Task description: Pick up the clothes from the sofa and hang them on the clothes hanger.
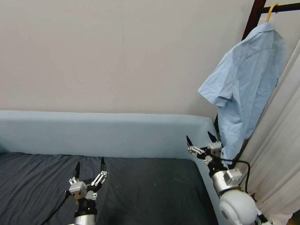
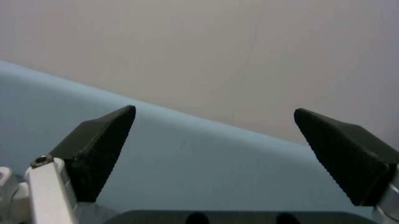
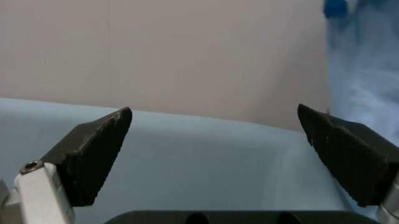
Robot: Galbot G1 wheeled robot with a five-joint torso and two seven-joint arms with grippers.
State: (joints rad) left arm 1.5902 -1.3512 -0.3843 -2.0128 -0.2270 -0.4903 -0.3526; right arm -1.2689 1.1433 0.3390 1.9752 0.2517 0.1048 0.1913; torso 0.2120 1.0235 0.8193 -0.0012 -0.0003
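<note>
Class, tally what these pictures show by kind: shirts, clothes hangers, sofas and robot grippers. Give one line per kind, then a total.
Shirts: 1, the light blue shirt, hung up beside the sofa's end.
Clothes hangers: 1, the yellow hanger carrying it.
Sofas: 1, the sofa.
Grippers: 2, the left gripper and the right gripper, both open over the seat.
Total: 5.

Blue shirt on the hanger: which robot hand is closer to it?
Right. The right gripper is open just beside the bottom edge of the blue shirt. The left gripper is open over the sofa seat, far off to the shirt's left.
</note>
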